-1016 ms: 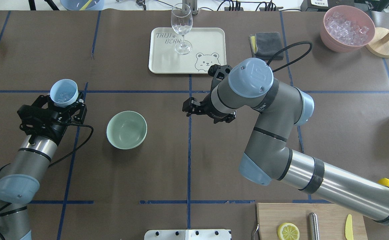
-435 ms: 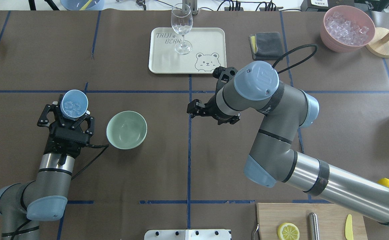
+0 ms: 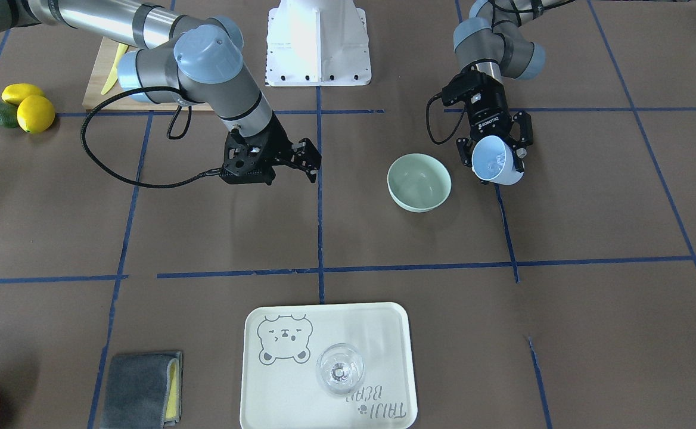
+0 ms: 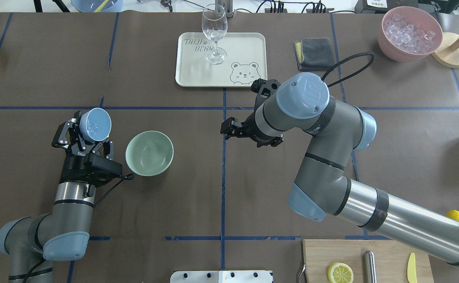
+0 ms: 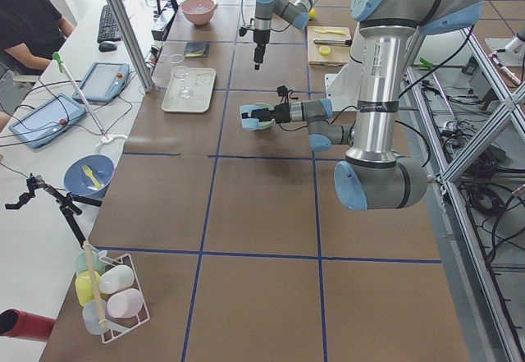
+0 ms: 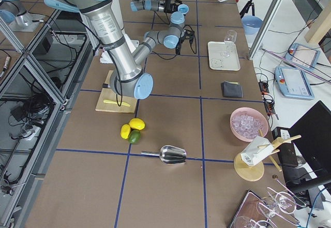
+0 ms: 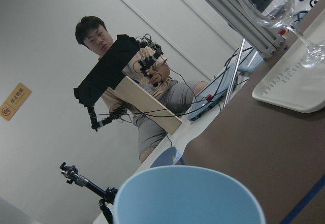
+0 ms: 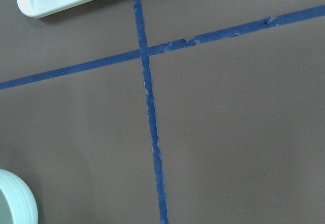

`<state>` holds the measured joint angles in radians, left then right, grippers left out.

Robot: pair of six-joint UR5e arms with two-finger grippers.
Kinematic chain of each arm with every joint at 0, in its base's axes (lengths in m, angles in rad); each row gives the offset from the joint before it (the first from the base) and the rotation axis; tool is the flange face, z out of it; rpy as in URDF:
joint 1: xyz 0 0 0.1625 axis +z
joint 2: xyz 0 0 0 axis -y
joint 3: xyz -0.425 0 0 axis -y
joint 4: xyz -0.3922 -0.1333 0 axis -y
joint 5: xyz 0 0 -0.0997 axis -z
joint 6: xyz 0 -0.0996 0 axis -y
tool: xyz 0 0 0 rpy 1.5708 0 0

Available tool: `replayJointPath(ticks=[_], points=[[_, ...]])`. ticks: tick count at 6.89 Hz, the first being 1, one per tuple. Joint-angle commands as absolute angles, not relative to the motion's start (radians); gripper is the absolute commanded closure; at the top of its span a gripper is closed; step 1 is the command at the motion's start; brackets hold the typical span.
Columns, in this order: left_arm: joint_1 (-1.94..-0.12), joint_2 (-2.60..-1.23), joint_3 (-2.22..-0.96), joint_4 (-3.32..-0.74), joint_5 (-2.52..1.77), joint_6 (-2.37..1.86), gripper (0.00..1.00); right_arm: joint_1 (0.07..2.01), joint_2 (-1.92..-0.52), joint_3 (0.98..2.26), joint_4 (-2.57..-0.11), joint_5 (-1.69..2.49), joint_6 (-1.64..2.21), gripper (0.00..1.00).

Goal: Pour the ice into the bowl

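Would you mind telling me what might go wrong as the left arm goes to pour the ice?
1. The cup in the left gripper hangs beside the bowl, not over it, and looks tilted; tipping more here would likely drop ice onto the table.
2. Nothing holds the bowl; the right gripper hovers apart from it, so a knock from the cup might shift it.

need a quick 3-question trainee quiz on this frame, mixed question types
1. True or false: the bowl already holds ice.
2. Which tool grips the blue cup? A left, B right, C neither.
3. What stands on the tray?
Key: 1 false, the ice is in the blue cup; 2 A, the left tool; 3 a wine glass.
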<state>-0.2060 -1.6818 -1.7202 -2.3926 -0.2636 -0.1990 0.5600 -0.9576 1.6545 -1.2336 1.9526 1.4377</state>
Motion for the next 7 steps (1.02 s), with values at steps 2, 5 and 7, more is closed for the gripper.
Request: replayJointPath(ticks=[2,5,7], points=[[-0.183,-1.701,-1.726,-2.39,-0.226,0.152,1.0,0.56,-0.957,1.655,-1.233,1.953,1.442,0.0],[-0.164,-1.727,-1.724,-2.39,-0.154,0.422,1.0,0.56,-0.957,1.66,-1.233,1.951,1.451,0.0],[-0.164,-1.727,-1.724,-2.39,-0.14,0.575,1.0,0.558,-0.954,1.663,-1.233,1.951,1.454,0.0]])
